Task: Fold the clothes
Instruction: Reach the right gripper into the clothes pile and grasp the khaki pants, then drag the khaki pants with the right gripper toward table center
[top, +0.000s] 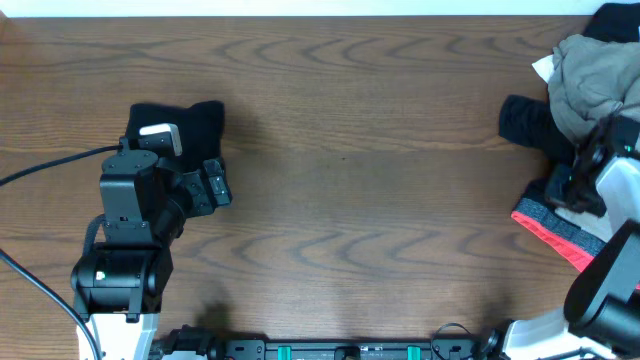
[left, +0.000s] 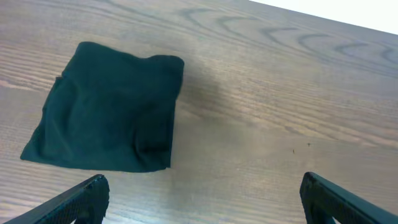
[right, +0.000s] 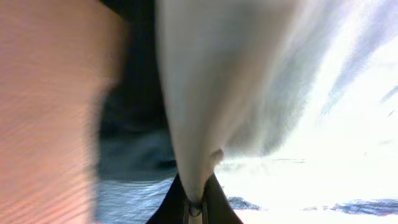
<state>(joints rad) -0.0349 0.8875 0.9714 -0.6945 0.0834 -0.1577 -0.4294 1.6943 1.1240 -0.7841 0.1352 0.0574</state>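
Observation:
A folded black garment (top: 180, 120) lies at the left of the table; it also shows in the left wrist view (left: 109, 118). My left gripper (top: 215, 187) is open and empty just in front of it (left: 202, 199). At the far right lies a heap of clothes: the pale khaki-green shorts (top: 595, 80) on top, a black garment (top: 525, 122), a coral-pink one (top: 550, 228) and a bit of white (top: 543, 68). My right gripper (top: 578, 180) is shut on a pinch of the pale khaki cloth (right: 205, 99), which hangs up from the jaws (right: 198, 202).
The wood table (top: 370, 170) stretches between the two arms. A black cable (top: 50, 165) runs in from the left edge to the left arm. The heap reaches the table's right edge.

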